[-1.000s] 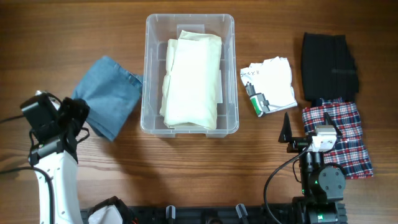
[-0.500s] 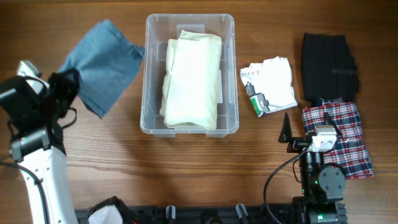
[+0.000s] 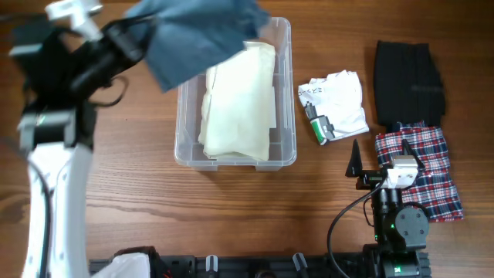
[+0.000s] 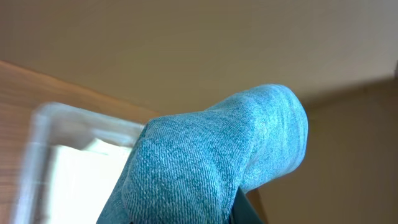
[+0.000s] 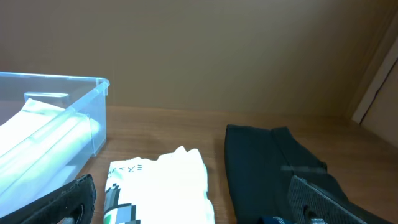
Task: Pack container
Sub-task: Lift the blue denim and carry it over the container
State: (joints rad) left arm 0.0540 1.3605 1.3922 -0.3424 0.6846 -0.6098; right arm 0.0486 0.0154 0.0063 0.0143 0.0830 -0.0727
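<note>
Our left gripper (image 3: 133, 40) is clenched on the blue denim cloth (image 3: 202, 32), up over the container (image 3: 287, 116), which sits just below and beyond it. Cream cloth (image 3: 239, 93) is already in. Farther out on the tabletop (image 3: 231, 216), the white bundle (image 3: 340, 100), black garment (image 3: 409, 69) and plaid cloth (image 3: 424, 166) aren't packed yet.

Wooden table (image 3: 231, 212) bearing the clear container (image 3: 234, 163), a white printed garment (image 3: 341, 102), a black garment (image 3: 407, 81), a plaid cloth (image 3: 434, 166)

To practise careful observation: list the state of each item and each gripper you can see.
left gripper, shut on blue cloth
right gripper, open, empty
blue cloth, held up over the container's corner
container, lidless, cream cloth inside
cream cloth, folded
white garment, folded
black garment, folded
plaid garment, folded
</note>
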